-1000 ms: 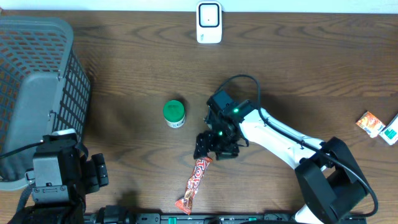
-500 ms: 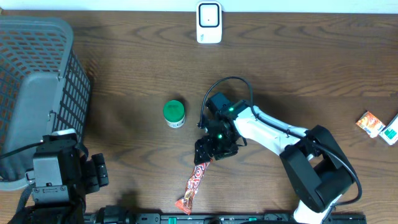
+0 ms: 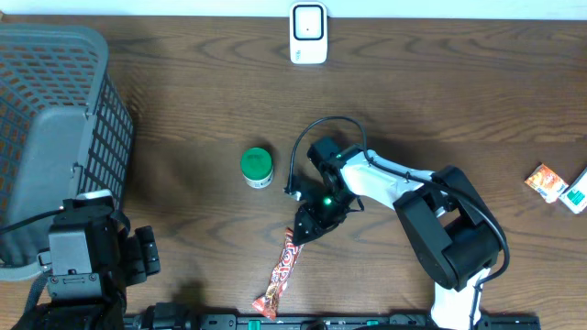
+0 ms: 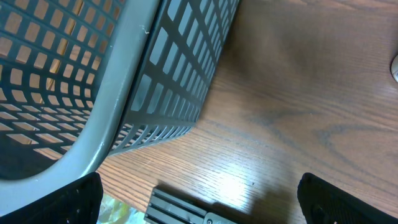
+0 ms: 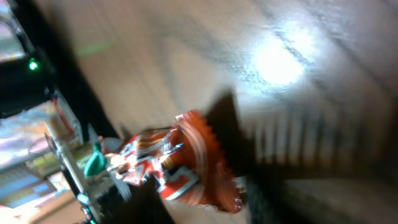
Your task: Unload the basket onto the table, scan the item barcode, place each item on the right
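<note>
Far left: a grey mesh basket [image 3: 55, 119] stands on the desk [image 3: 183, 92]. My left end effector [image 4: 205, 200] sits just near of the basket at the near-left corner. Its fingers [image 4: 68, 199] are spread wide and hold nothing.

Left of centre: a green-lidded jar [image 3: 257, 167] stands upright, apart from everything else.

Centre, near edge: the candy bar [image 3: 282, 272] lies flat on the desk, running diagonally from near-left to far-right. My right end effector [image 3: 305, 229] is down at the far end of the candy bar, its tips narrowed to a point against the wrapper. The right wrist view is motion-blurred and shows only the crimped wrapper end close up, so I cannot tell whether the jaws have closed on it.

Centre, far edge: the white scanner [image 3: 308, 33] stands well apart from the candy bar.

Far right: two small packets [image 3: 548, 181] lie at the desk edge.
</note>
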